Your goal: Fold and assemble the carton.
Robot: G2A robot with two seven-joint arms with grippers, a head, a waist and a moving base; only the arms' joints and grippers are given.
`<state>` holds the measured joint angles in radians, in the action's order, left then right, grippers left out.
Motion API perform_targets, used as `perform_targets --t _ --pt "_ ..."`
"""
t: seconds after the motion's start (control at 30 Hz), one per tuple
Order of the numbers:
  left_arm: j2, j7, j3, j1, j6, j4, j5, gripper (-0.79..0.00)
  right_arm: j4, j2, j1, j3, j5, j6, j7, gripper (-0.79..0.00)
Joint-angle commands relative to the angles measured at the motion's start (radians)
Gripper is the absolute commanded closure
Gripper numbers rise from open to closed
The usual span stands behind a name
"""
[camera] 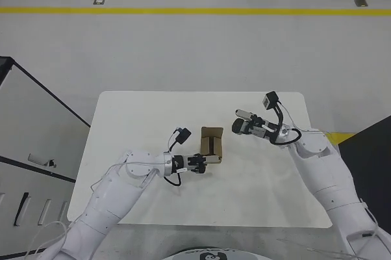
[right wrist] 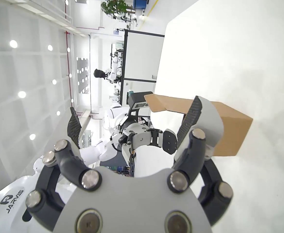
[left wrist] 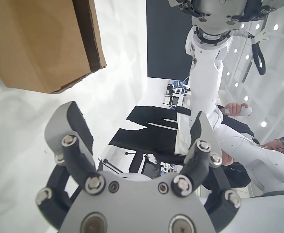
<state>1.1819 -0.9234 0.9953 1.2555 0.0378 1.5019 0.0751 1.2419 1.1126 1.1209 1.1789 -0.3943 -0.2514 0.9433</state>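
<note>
Standing near the middle of the white table (camera: 267, 195): 1 brown corrugated carton (camera: 212, 146), body squared up, top partly open with a dark interior showing. 1 flap (right wrist: 157, 103) juts from that open top. The carton rests on the table surface, free of both arms' grip.

Left gripper (camera: 199, 162): placed at the carton's near left corner, low over the table. Pincer wide and empty. In the left wrist view its 2 fingers (left wrist: 80, 122) sit just short of the carton, with the table's edge and the room beyond showing between them. Whether a fingertip brushes the corner is hard to judge from overhead.

Right gripper (camera: 237, 125): placed to the carton's right, beside its far end, apart from it and pointing toward it. Pincer wide, nothing between the pads. In the right wrist view 1 ribbed pad (right wrist: 192, 115) stands in front of the carton's side, and the left gripper shows farther off beyond the gap.
</note>
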Motion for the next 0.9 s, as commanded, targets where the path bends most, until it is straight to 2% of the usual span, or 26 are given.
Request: perform_targets --t 0.0,0.2,0.43,0.87 --pt "0.004 0.007 -0.014 -0.008 0.010 -0.021 0.003 -0.785 -0.043 0.012 -0.037 -0.037 0.004 -0.006 -0.010 -0.785" --pt "0.015 0.052 -0.046 -0.032 0.025 -0.073 0.008 -0.785 -0.180 0.049 -0.138 -0.128 -0.019 -0.050 -0.016 -0.785" --pt "0.021 0.096 -0.060 -0.051 0.030 -0.110 0.002 -0.785 -0.279 0.079 -0.200 -0.181 -0.052 -0.087 0.008 -0.785" --pt "0.011 0.143 -0.003 -0.041 0.037 -0.115 0.016 -0.785 -0.347 0.096 -0.219 -0.203 -0.094 -0.089 0.114 -0.785"
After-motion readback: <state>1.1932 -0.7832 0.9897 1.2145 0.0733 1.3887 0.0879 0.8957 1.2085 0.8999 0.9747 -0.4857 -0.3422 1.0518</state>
